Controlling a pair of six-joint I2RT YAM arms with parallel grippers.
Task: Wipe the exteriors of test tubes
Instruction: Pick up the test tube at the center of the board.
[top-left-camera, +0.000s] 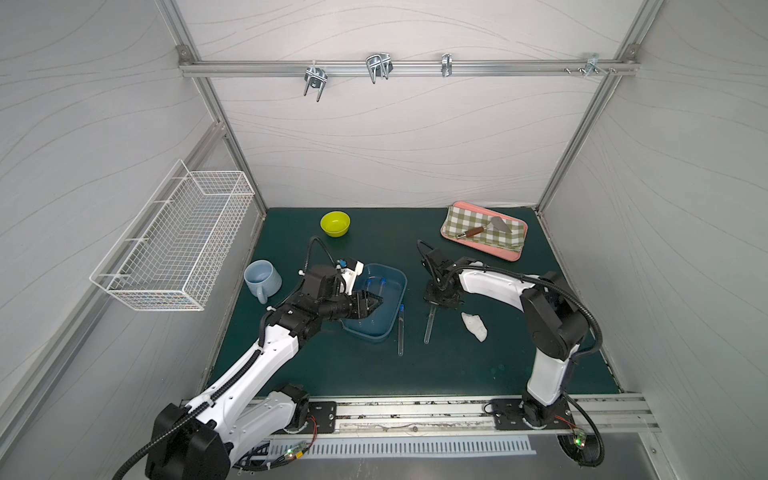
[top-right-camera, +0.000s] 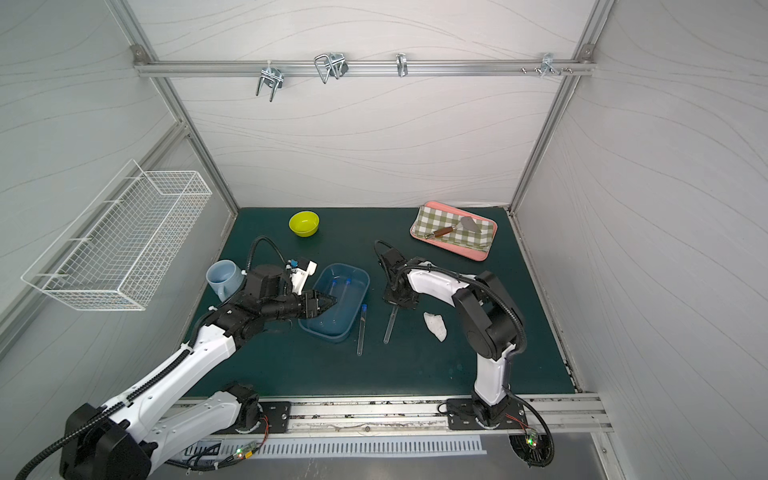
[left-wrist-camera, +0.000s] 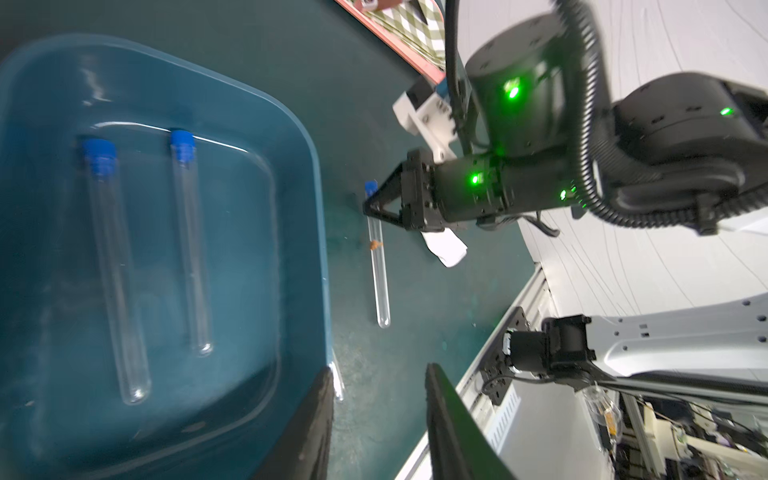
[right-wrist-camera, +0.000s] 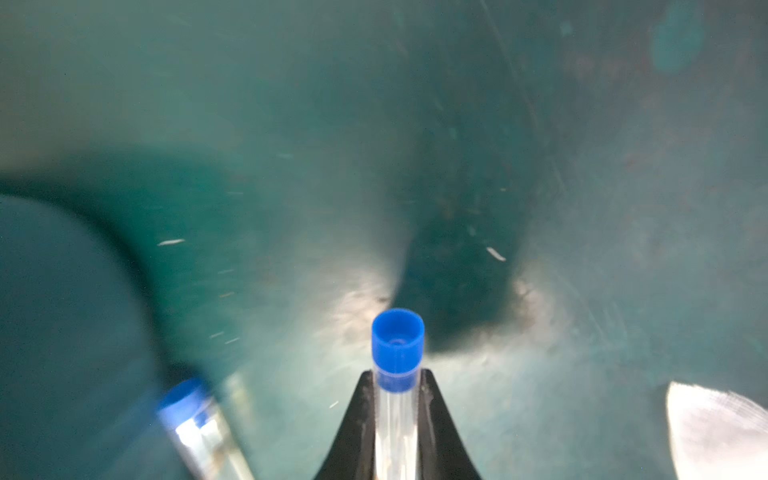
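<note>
1. The right gripper (right-wrist-camera: 397, 386) is found clenched on the orange-marked test tube (left-wrist-camera: 380, 266). The grasp is placed just below the blue cap (right-wrist-camera: 397, 345). The tube lies over the green surface (top-left-camera: 478, 374), between the blue tray (top-left-camera: 390, 268) and the white wipe (top-left-camera: 474, 326).
2. Whether the tube's rounded end is clear of the surface cannot be told, as the right wrist view is blurred.
3. The left gripper (left-wrist-camera: 378, 415) is held released and empty above the tray, in which two test tubes (left-wrist-camera: 114, 270) are laid side by side. A fourth test tube (top-left-camera: 400, 330) is laid on the surface just beside the tray's rim.
4. A slow, level lift is judged advisable: the grasp is at one end, so the long clear body is apt to swing or pivot.
5. A firm but light clamp is recommended, since the smooth wall may slip.
6. The orange mark is best turned outward, so that it can be reached by the wipe, which is probably to be taken up by the free gripper.
</note>
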